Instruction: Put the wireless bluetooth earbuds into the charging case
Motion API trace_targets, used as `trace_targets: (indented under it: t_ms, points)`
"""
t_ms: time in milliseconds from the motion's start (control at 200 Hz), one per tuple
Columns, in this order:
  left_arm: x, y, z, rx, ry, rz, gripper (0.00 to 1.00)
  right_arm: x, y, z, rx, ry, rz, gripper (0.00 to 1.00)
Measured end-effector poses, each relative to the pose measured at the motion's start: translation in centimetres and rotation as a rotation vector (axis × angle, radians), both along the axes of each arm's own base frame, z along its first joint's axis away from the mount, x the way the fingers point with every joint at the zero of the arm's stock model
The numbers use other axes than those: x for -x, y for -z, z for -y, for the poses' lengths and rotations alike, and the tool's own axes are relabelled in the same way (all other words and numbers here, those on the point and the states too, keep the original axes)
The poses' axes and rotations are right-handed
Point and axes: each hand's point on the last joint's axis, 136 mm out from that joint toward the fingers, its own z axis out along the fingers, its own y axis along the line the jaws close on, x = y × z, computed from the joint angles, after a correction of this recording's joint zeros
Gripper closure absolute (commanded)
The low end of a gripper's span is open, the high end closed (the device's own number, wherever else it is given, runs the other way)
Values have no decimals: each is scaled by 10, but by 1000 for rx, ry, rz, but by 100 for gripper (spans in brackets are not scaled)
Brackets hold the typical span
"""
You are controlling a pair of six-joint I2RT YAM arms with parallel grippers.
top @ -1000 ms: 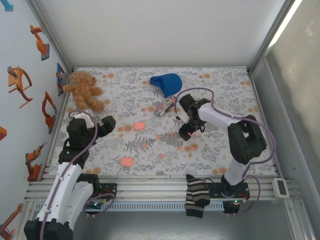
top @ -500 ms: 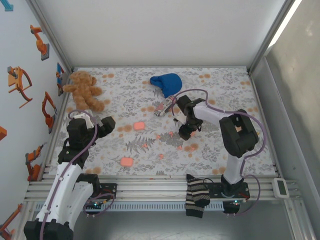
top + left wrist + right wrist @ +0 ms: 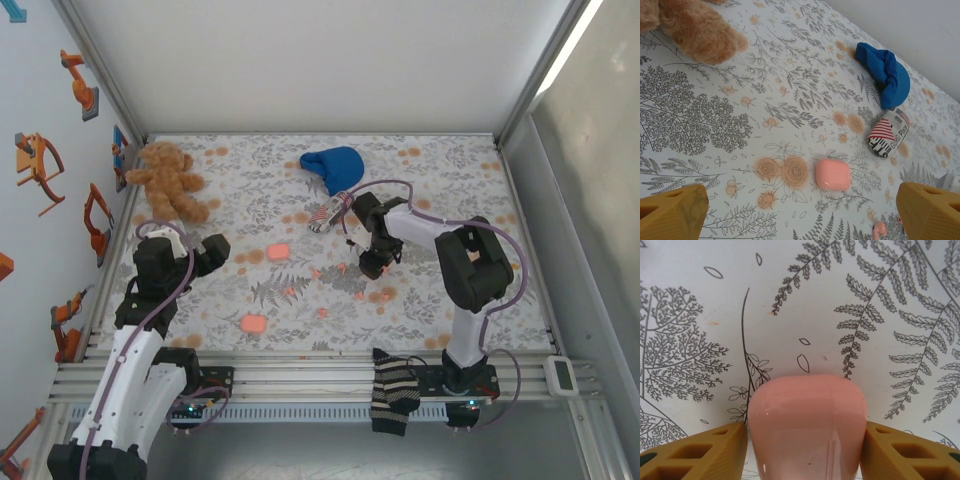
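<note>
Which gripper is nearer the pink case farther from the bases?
Left. The left gripper hangs open just left of the pink case; the right gripper, closing on another pink case, sits farther right.

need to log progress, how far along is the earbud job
Early. Done: nothing seated; the pink charging case looks shut on the floral cloth. In hand: the right gripper is closing on a pink charging case, down at the cloth. Left to do: open the case, then gather and seat the loose earbuds; the left gripper is open and empty.
</note>
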Motion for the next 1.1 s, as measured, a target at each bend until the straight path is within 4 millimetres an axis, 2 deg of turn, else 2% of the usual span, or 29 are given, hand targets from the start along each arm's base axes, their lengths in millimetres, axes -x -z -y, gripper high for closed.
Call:
trace_targets:
  t_ms: [120,396,536,681,811,941,1102]
  points:
    - [0,-1,-1,-3,-2,3,4,-1,0,0,0,-3,5,59]
    - [0,-5,0,-7,2,6,4,-2,-3,0,-12,-3,27,63]
    - [-2,-15,5,3,29,21,4,-7,-20,-3,-44,-2,80,64]
    - [-4,-26,19,44,101,26,0,-15,-57,-9,-116,-6,193,65]
    - [-6,-42,40,105,209,37,6,-20,-101,-15,-206,-19,318,66]
    - [-6,-62,69,169,343,44,11,-18,-143,-19,-289,-50,442,67]
    - [4,-87,118,223,549,49,17,-8,-193,-29,-382,-124,579,67]
